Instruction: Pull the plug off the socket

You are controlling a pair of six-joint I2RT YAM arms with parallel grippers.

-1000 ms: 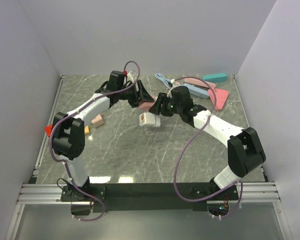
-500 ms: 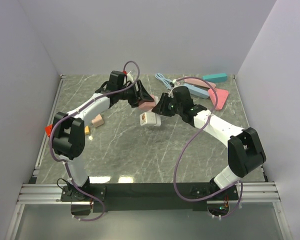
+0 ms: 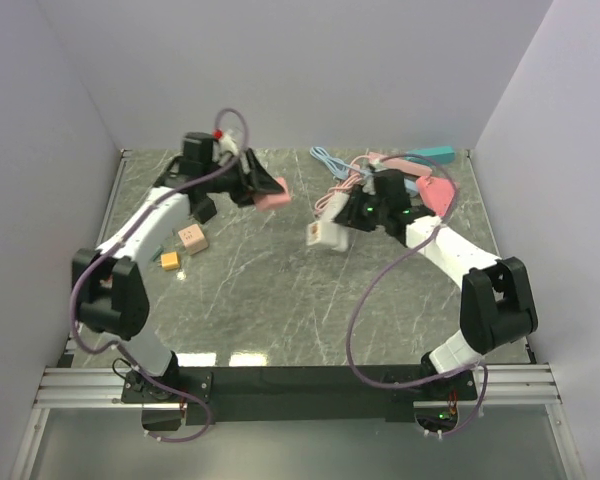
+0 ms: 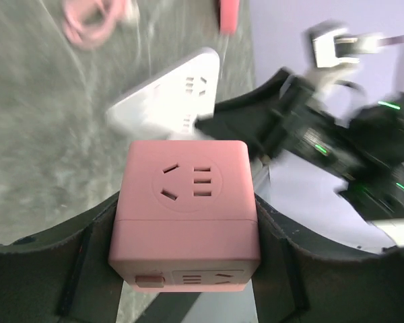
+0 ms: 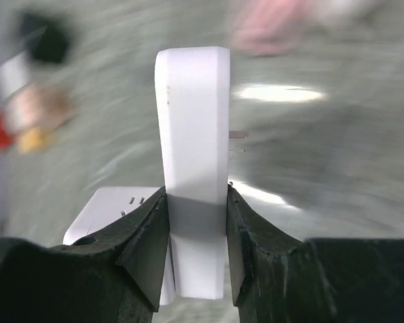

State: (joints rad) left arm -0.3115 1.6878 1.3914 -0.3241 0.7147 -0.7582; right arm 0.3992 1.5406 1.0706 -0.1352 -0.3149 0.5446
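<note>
Pink cube socket (image 4: 188,182) pinched in left gripper (image 4: 188,235), white flat plug (image 5: 192,121) in right gripper (image 5: 193,222); a slack pinch could drop either.

Grey-green marbled stone-look worktop (image 3: 280,300), pale veins throughout. Plain matte lavender-white walls (image 3: 310,70) close in back, left and right. Ribbed silver aluminium rail (image 3: 300,385) along near edge. Bright rectangular glare patches (image 3: 250,357) on worktop near front.

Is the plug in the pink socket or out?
Out. The pink socket in the left gripper shows empty holes; the white plug in the right gripper has bare prongs.
</note>
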